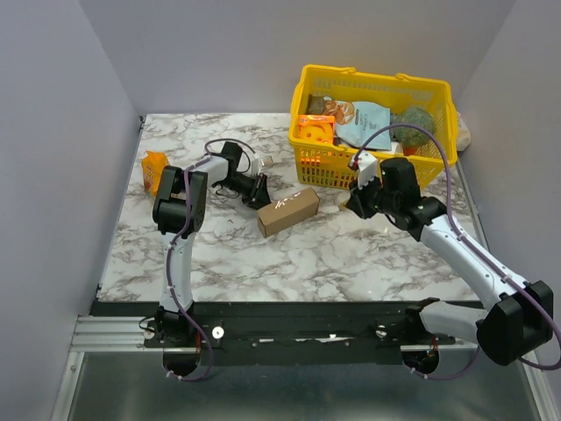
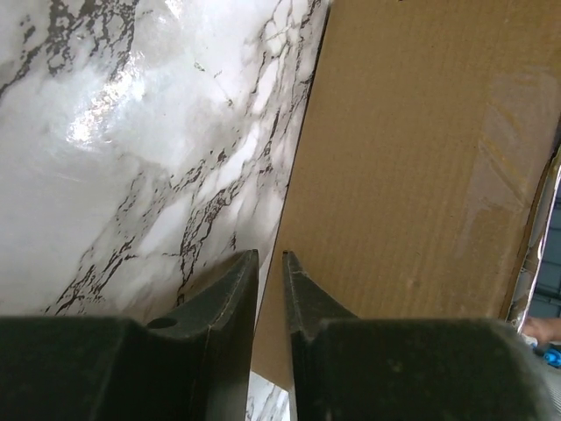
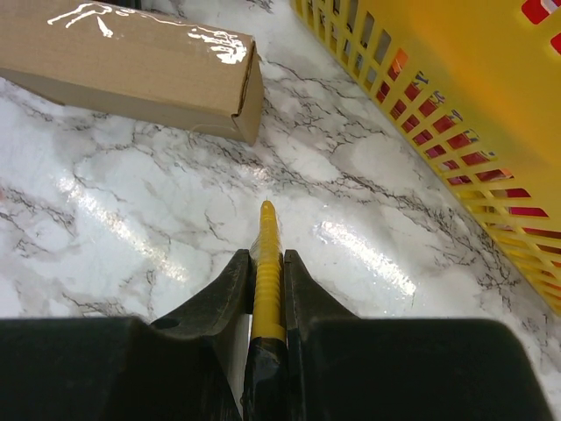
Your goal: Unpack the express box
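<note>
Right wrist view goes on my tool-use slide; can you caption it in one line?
Right gripper clamps a slim yellow tool over the marble table, express box ahead, yellow basket alongside.

This was a robotics lab test cell, not a lived-in room. Plain grey wall panels (image 1: 53, 132) boxed in a marble-patterned table (image 1: 351, 254). Two cabled robot arms, left (image 1: 175, 246) and right (image 1: 473, 254), were bolted to an aluminium rail (image 1: 114, 331) at its near edge. A yellow basket (image 1: 377, 79) of groceries and a cardboard express box (image 1: 287, 211) lay there as staged props.
</note>
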